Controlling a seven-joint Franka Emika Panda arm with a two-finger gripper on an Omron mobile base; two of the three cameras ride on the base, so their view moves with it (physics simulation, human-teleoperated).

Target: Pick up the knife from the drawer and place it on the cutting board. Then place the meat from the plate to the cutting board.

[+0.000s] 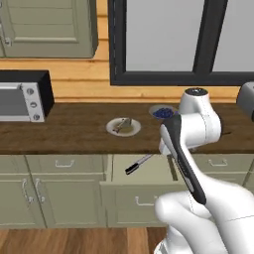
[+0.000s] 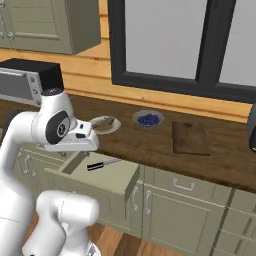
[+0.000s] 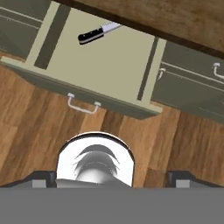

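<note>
The drawer (image 3: 94,65) stands pulled out under the worktop (image 1: 74,131), the knife (image 3: 94,33) lying flat inside near its back. The claw (image 3: 112,180) hangs above with jaws spread wide, gripping nothing. The meat (image 1: 121,125) sits on the plate (image 1: 130,131); the cutting board (image 2: 189,138) lies bare.

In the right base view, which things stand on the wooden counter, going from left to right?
Toaster oven → plate with the meat → grey bowl of blue berries → cutting board.
</note>
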